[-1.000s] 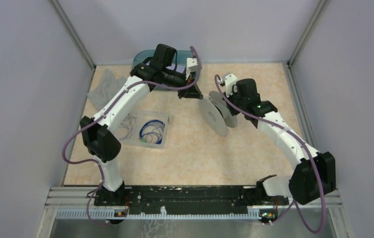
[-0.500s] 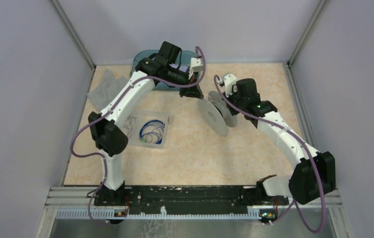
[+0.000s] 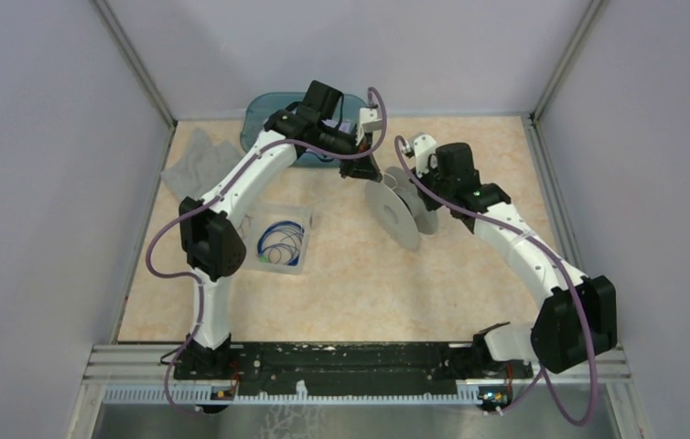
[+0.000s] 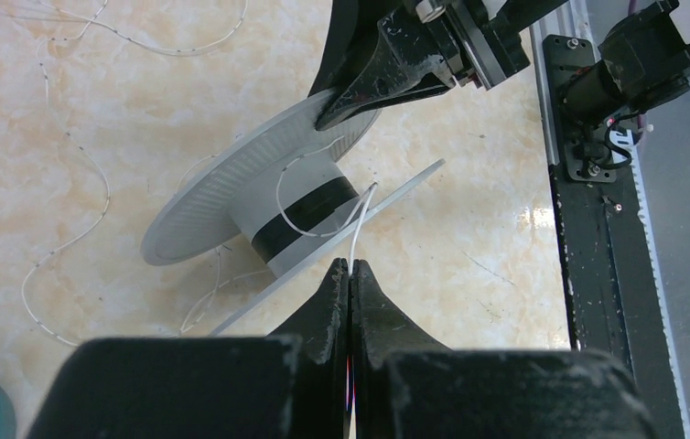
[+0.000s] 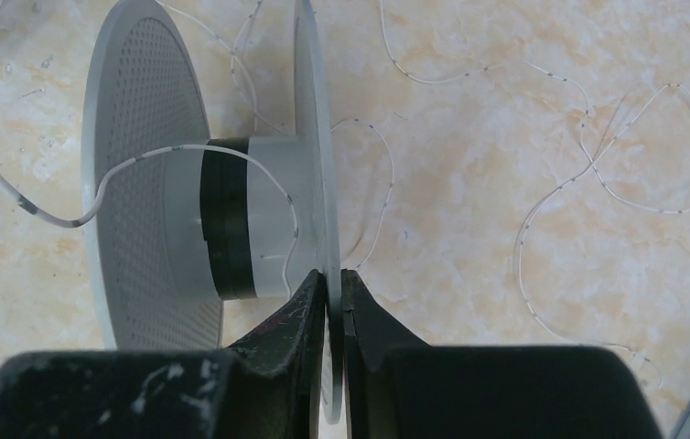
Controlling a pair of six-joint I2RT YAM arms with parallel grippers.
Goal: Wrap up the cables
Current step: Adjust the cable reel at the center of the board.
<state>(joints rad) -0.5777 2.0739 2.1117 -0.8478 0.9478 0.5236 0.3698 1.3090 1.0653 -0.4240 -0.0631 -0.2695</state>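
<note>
The table (image 3: 350, 293), topped in pale beige marbling, is sitting inside a booth of plain lavender-grey walls (image 3: 39, 183), with metal posts rising at the far corners. A black rail (image 3: 350, 358) is running along the near edge. In the far half, near the middle, a grey spool (image 3: 403, 208) is resting with its axis roughly level. The right gripper (image 5: 332, 274) is pinching one flange's rim between narrowly set fingers. The left gripper (image 4: 350, 265) is clamping the end of the whitish cable (image 4: 357, 229), its jaws pressed together. The cable is looping over the spool's core and trailing in loose curls across the table beside it. The blue cables (image 3: 266, 240) are lying coiled in a clear tray (image 3: 273, 267) toward the left edge. A teal bin (image 3: 264, 112) is sitting at the far edge, with a grey cloth (image 3: 190, 160) near the far-left corner.
</note>
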